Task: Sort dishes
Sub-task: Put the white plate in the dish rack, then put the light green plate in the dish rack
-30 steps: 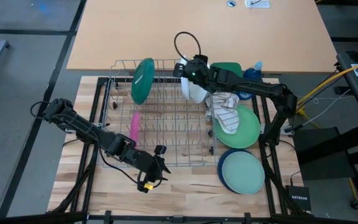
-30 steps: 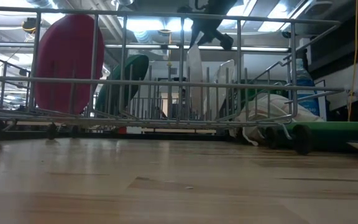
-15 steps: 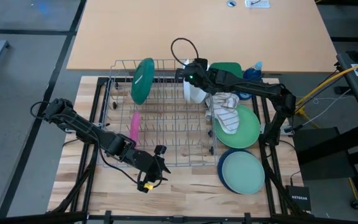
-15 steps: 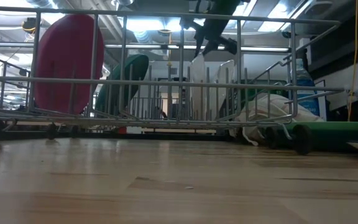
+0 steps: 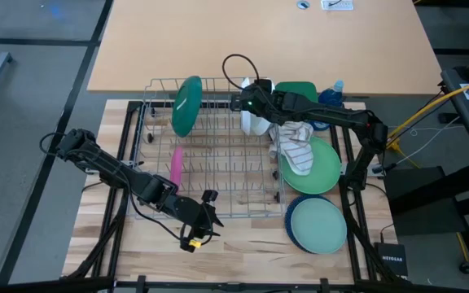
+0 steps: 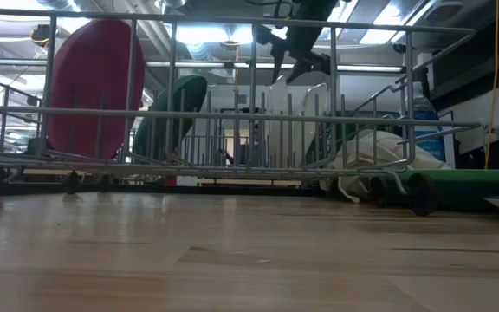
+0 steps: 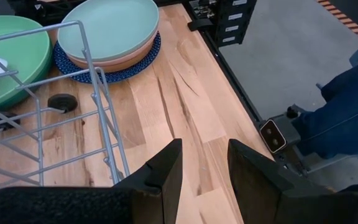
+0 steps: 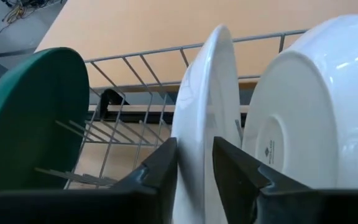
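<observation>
White plate [image 8: 207, 118] stood on edge between the tines at the far edge of the wire dish rack [image 5: 218, 207], beside a white bowl [image 8: 309, 106]; the right gripper [image 8: 194, 163] straddled its rim with fingers parted and just clear, evidently letting the rack take it. Dark green plate [image 5: 186, 104] and pink plate [image 5: 174, 165] were racked upright likewise. Left gripper [image 7: 201, 165], part open and empty, waited at the rack's near edge; striped cloth [image 5: 296, 146] lay over the light green plate [image 5: 320, 172] by the rack's right edge.

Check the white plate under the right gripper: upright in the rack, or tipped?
Upright: the white plate stands on edge in the rack, between the right gripper fingers.
</observation>
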{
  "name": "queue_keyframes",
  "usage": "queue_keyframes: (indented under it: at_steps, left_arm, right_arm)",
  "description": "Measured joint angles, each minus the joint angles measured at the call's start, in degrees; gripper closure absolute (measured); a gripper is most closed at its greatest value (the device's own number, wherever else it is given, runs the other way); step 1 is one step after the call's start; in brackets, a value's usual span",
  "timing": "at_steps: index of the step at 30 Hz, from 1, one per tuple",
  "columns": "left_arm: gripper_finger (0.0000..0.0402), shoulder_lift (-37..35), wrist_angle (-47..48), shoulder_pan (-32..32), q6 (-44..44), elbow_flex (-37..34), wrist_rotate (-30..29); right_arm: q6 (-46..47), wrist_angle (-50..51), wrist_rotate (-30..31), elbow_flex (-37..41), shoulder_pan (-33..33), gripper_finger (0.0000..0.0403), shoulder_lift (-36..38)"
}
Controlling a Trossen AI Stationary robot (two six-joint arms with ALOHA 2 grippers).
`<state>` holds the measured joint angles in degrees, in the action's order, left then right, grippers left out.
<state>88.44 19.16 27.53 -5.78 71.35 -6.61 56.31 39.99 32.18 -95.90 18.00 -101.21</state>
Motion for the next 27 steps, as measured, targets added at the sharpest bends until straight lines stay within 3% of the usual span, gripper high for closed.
queue_keyframes:
  at_steps: [13, 27]
  left_arm:
    - [0.0284, 0.0, 0.0, 0.0, -0.3, 0.0, 0.0]
    - [0.0284, 0.0, 0.4, 0.0, -0.3, 0.0, 0.0]
  right_arm:
    - [-11.6, -0.3, 1.2, 0.0, 0.1, 0.0288, 0.0]
    - [-12.2, 2.6, -0.9, 0.0, 1.6, 0.0288, 2.8]
